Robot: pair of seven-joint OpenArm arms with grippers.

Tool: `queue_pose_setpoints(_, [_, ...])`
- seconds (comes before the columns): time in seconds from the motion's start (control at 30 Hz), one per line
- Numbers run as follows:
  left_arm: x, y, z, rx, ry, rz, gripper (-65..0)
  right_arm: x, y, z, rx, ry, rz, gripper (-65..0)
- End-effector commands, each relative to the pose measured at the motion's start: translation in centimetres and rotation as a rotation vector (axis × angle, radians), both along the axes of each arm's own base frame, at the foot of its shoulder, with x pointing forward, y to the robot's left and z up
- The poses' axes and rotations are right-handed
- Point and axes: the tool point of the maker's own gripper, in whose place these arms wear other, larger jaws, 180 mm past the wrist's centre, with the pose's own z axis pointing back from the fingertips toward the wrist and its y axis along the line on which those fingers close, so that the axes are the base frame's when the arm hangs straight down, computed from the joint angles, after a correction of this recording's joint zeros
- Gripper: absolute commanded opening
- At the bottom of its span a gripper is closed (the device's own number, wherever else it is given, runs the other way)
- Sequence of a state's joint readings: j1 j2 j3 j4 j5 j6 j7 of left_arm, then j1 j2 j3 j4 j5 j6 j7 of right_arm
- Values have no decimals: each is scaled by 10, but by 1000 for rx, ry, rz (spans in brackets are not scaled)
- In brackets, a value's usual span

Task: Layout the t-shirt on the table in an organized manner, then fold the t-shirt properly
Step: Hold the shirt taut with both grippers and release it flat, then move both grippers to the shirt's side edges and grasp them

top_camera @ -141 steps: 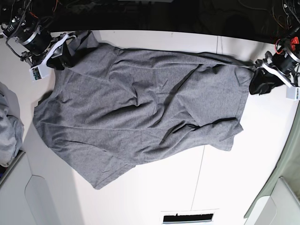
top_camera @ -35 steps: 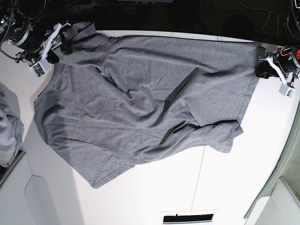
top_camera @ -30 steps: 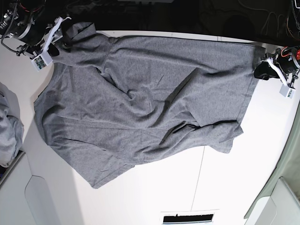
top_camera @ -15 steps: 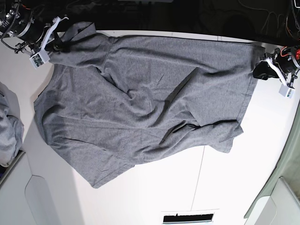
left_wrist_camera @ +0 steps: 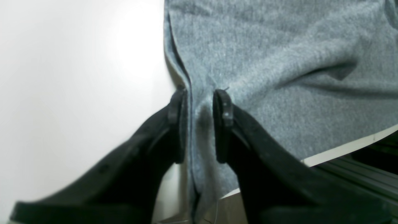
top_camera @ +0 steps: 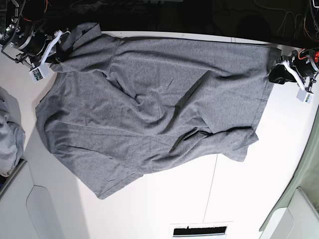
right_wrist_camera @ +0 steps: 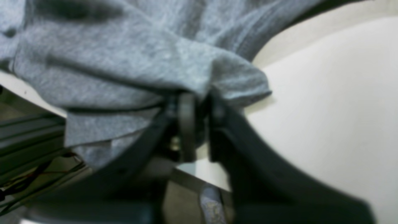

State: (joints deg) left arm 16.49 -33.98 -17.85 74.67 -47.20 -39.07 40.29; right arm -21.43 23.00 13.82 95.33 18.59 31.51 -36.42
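The heather-grey t-shirt (top_camera: 149, 104) lies spread wide across the white table (top_camera: 174, 199), creased in the middle, with its top edge at the table's far edge. My left gripper (top_camera: 275, 74) is at the right in the base view, part open at the shirt's far right corner; the left wrist view shows its black fingers (left_wrist_camera: 222, 107) apart, with the edge of the grey cloth (left_wrist_camera: 279, 62) loose between them. My right gripper (top_camera: 59, 52) is at the far left, shut on the shirt's bunched corner; the right wrist view shows the cloth (right_wrist_camera: 140, 56) clamped between its fingers (right_wrist_camera: 186, 109).
A paler grey-blue cloth heap (top_camera: 9, 134) lies at the left edge. A thin dark seam (top_camera: 212, 191) runs across the table toward the front. A dark slot (top_camera: 199, 231) sits at the front edge. The table's far edge (top_camera: 164, 34) borders a dark background.
Both grippers have pulled outward and toward the far edge, stretching the shirt's top edge straighter. In the last half second the right gripper shifted slightly left and toward the front; the left barely moved.
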Motion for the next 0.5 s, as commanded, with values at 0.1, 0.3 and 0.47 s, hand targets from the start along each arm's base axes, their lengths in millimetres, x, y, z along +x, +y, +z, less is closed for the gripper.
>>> queue_pose_setpoints(0.1, [9,6,13,12,-39,-11,-481,0,-3,4,2,8,-4,-650])
queue_pose_setpoints(0.3, [10,24,6,105,-1,40,-481,-24,18,15,70,83,31,-650])
queue_pose_setpoints(0.47, [13,25,7,111,-6,38,-481,-45,45,42,114,48,100,-650])
